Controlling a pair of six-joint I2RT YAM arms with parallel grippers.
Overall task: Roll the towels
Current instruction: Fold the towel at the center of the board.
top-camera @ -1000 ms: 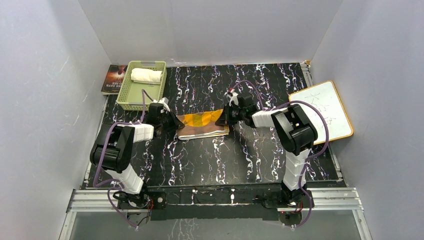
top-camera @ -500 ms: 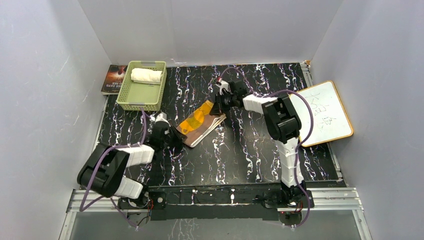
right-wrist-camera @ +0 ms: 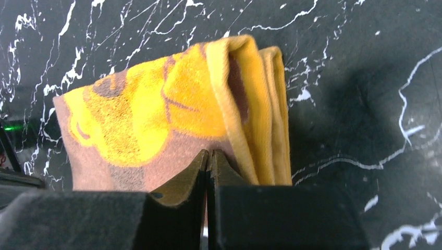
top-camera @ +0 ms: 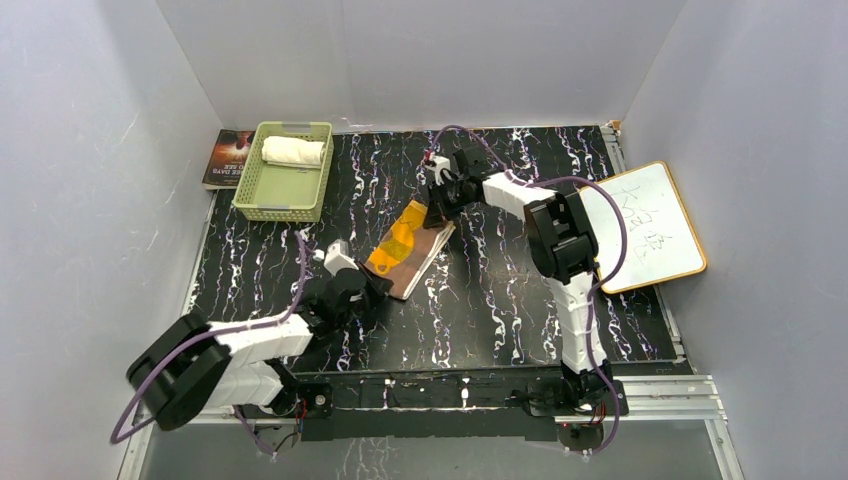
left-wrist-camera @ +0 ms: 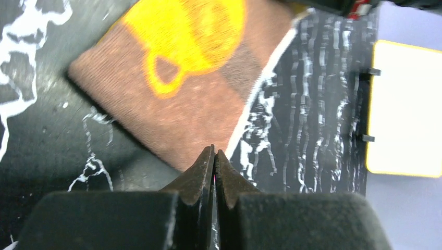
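At the far left corner of the table [top-camera: 520, 300], a book [top-camera: 226, 157] lies partly hidden behind a green basket [top-camera: 262, 195], where the cream towel [top-camera: 293, 151] sits rolled, well apart from me. My left gripper [top-camera: 375, 290] is pressed fully closed at the near corner of the brown towel [top-camera: 405, 250], which lies folded and slanted mid-table. My right gripper [top-camera: 437, 205] is closed at its far end, whether either pinches cloth I cannot make out. A white board [top-camera: 645, 225] overhangs the right edge, its scribbles too faint to read.
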